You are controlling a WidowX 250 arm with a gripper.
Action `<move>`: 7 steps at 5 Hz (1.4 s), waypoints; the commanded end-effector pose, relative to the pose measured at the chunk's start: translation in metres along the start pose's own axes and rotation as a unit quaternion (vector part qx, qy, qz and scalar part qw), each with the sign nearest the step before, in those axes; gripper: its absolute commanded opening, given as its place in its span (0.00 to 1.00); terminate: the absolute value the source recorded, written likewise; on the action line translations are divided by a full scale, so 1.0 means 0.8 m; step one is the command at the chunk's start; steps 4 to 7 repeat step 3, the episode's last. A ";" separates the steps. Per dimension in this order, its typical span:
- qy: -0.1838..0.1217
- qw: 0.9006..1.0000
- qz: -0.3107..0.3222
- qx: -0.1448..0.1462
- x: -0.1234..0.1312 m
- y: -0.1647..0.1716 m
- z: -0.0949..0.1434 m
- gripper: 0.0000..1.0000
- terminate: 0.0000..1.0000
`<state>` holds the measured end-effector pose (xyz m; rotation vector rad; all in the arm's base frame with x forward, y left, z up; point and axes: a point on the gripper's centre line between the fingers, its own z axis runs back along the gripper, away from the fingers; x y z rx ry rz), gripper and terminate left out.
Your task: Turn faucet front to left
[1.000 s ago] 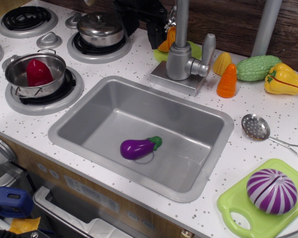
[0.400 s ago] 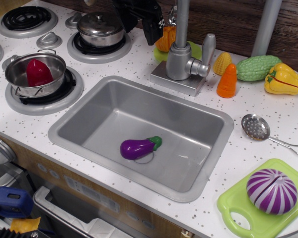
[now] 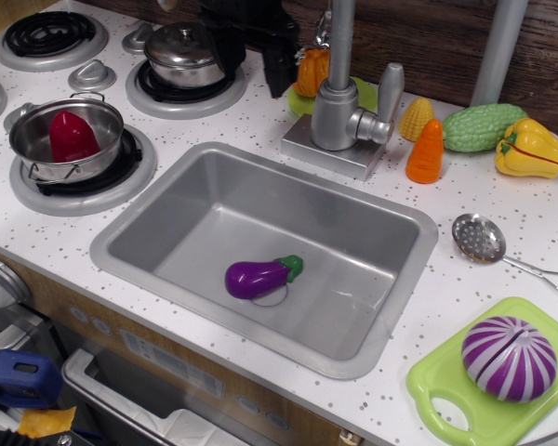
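The faucet (image 3: pixel 336 115) is silver-grey metal and stands on a square base plate (image 3: pixel 327 151) behind the sink. Its thin spout pipe (image 3: pixel 341 37) rises out of the top of the frame. Its flat paddle lever (image 3: pixel 389 91) points up on the right side. My black gripper (image 3: pixel 277 58) hangs at the top of the frame, just left of the spout pipe and apart from it. One dark finger (image 3: pixel 281 71) points down next to an orange toy (image 3: pixel 311 71). The frame does not show how the jaws stand.
A grey sink (image 3: pixel 167 216) holds a purple eggplant (image 3: pixel 259 276). A lidded pot (image 3: pixel 186 53) and a pot with a red pepper (image 3: pixel 69 137) sit on burners at left. Corn (image 3: pixel 415 118), a carrot (image 3: pixel 426 151), a green gourd (image 3: pixel 482 125), a yellow pepper (image 3: pixel 530 149), a strainer (image 3: pixel 480 238), a cutting board (image 3: pixel 444 390) and a grey pole (image 3: pixel 498 46) are at right.
My gripper has moved left, away from the spout pipe, uncovering more of the orange toy. The faucet and its lever have not moved.
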<state>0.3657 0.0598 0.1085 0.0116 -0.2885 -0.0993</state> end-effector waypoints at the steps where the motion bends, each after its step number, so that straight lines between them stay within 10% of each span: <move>1: 0.009 0.999 0.031 0.027 -0.003 -0.027 0.041 1.00 0.00; 2: 0.034 0.998 0.042 0.025 -0.015 -0.045 0.047 1.00 0.00; 3: 0.059 0.996 0.060 0.039 -0.028 -0.055 0.055 1.00 1.00; 7: 0.059 0.996 0.060 0.039 -0.028 -0.055 0.055 1.00 1.00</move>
